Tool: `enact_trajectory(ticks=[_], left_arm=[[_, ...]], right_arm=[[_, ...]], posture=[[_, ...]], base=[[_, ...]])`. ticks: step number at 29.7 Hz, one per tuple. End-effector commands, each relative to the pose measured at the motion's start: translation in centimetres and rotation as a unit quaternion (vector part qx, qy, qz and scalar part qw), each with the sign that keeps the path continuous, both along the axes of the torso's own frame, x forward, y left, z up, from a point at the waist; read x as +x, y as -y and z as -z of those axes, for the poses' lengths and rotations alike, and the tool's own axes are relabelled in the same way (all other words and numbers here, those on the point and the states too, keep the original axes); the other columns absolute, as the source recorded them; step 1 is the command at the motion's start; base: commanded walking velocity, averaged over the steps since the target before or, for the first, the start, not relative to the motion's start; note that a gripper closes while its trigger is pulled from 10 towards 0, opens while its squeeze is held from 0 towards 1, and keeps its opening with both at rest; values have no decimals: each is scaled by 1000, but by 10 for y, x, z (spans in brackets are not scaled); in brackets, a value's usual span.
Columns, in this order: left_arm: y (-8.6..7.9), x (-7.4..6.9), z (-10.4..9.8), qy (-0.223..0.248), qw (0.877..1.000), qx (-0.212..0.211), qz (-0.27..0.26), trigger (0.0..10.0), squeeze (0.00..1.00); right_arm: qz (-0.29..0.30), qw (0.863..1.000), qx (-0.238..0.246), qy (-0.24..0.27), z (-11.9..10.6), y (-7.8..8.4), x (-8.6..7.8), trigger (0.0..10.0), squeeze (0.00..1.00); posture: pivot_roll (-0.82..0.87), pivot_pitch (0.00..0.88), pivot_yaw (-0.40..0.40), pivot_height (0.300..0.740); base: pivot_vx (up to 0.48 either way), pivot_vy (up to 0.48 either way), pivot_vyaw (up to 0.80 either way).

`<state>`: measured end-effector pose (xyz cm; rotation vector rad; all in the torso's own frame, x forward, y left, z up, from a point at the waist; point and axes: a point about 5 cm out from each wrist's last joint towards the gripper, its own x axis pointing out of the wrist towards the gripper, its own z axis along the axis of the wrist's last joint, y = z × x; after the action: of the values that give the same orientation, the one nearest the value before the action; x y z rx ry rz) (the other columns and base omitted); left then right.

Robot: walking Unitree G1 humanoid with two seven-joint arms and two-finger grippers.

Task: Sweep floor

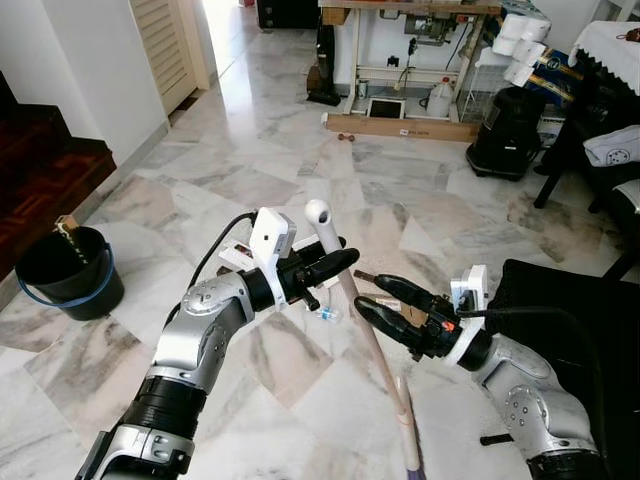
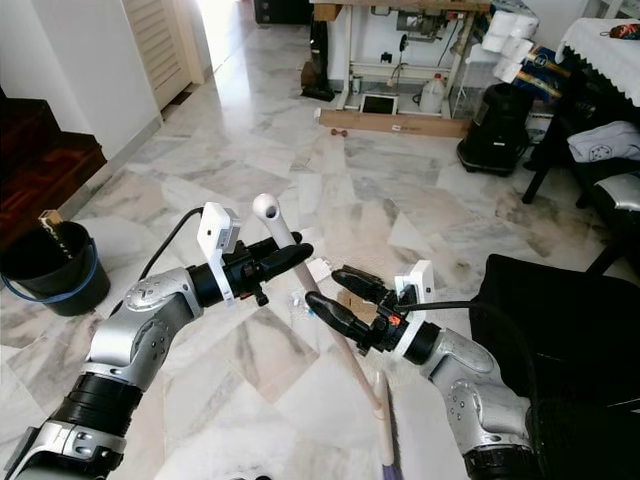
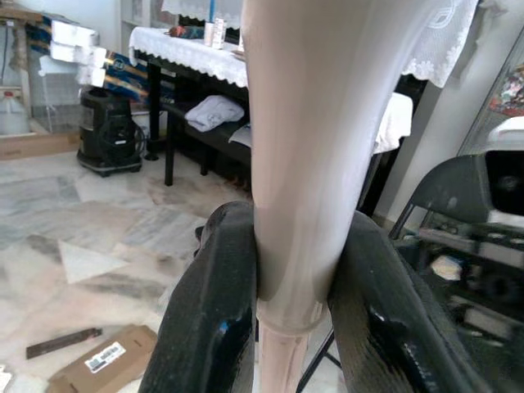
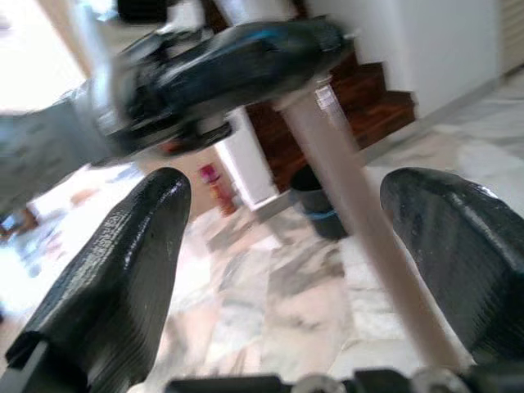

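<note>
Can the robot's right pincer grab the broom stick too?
Probably yes. The open right pincer sits right beside the broom stick, just below the left pincer that grips it, with nothing between.

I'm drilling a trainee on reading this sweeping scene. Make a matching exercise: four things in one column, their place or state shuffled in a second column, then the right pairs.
1. left gripper
2. right gripper
3. black bucket
4. broom handle

A. open, fingers either side of the handle
B. on the floor by the dark stairs
C. shut high on the handle
D. slanting down between the two arms

Pairs: 1-C, 2-A, 3-B, 4-D
</note>
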<state>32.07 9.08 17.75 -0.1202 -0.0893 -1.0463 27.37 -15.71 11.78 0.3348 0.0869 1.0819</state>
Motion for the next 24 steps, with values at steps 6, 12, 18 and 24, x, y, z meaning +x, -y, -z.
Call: enact_trajectory(ticks=[6,12,18,24], left_arm=[[6,-1,-19,34,999,-10,27,10000,0],[12,-2,-24,39,998,-10,48,10000,0],[19,-5,-23,38,996,-7,75,10000,0],[22,-9,-22,37,995,0,93,10000,0]], right_arm=[[-68,998,-16,-6,2,-6,-11,10000,0],[-87,995,-44,-12,7,-8,-13,10000,0],[-95,994,-45,-12,8,-8,-14,10000,0],[-69,996,-62,-1,9,-6,-8,10000,0]], posture=[[-99,0,-5,740],[-101,0,-2,740],[-105,0,-1,740],[-105,0,-6,740]], base=[[0,0,0],[0,0,0],[0,0,0],[0,0,0]])
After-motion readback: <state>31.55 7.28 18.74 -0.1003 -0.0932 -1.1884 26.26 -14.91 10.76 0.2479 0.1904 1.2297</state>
